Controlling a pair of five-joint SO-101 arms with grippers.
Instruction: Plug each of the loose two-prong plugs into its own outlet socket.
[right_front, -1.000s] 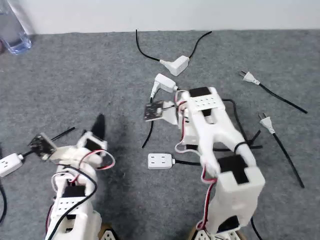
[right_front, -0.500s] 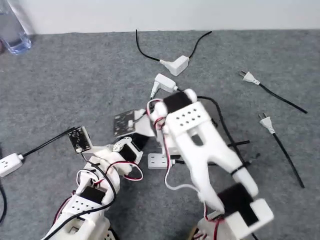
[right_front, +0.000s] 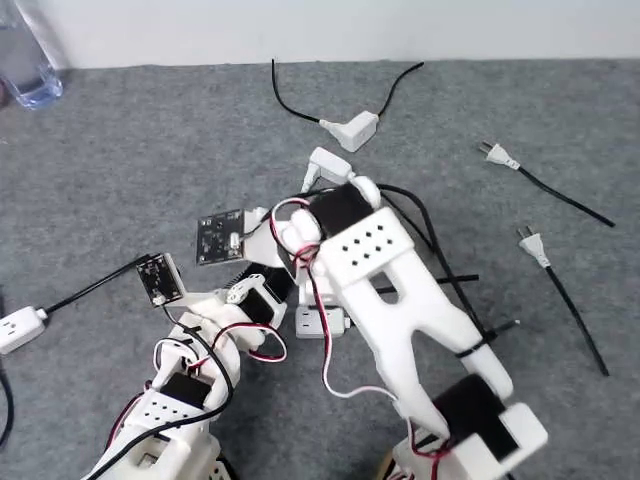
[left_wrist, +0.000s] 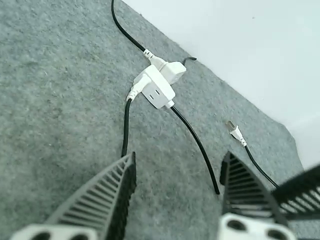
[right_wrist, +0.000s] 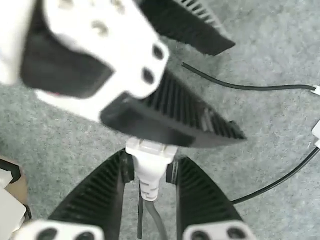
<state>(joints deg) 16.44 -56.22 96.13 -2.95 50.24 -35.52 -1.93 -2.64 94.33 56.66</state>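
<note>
At center of the high view, the right gripper (right_wrist: 150, 166) is pinching a white plug (right_wrist: 149, 152), fingers narrow around it. The left gripper (left_wrist: 180, 157) is gaping wide just beside it, holding nothing. An outlet socket (right_front: 318, 322) is lying just below center, partly under the right arm. One loose plug (right_front: 497, 153) is sitting at upper right, another plug (right_front: 530, 243) at mid right.

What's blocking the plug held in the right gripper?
The left gripper: one of its black fingers lies across the path, right in front of the white plug that the right gripper holds between its own fingers.
</note>
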